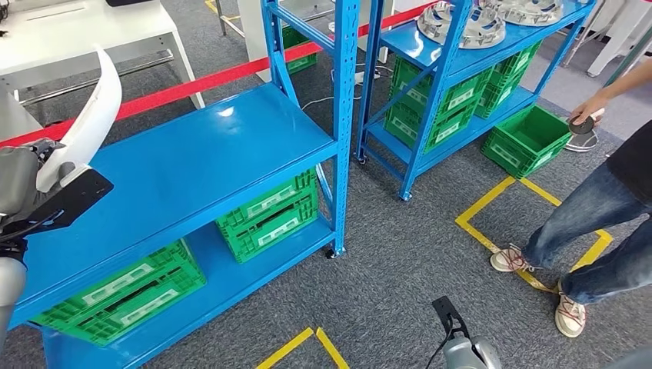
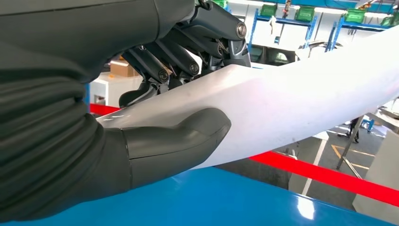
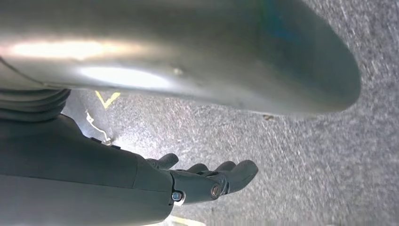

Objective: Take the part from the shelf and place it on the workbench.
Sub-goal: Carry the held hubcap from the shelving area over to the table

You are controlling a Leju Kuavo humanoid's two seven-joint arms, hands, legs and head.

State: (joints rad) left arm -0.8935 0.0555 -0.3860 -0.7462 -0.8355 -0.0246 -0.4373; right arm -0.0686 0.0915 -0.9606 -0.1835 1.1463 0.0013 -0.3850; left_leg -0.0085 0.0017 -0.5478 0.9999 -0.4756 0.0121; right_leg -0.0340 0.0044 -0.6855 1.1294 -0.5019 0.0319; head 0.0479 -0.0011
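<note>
Above blue shelf [image 1: 192,154], left robot hand [image 2: 179,94] grips white part [image 2: 301,99]; right robot hand [image 3: 207,181] hangs spread.

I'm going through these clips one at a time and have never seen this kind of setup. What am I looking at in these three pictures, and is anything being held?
This is a humanoid robot with two arms and many-fingered hands. The wide picture is its own head view, looking down at a blue shelf with green crates on the lower level. The other two come from cameras at its wrists. The left wrist view shows the left hand gripping a long curved white part, thumb on one side and dark fingers on the other, just above the blue shelf top. The right wrist view shows the right hand hanging over grey carpet, holding nothing. A person stands at the right.
</note>
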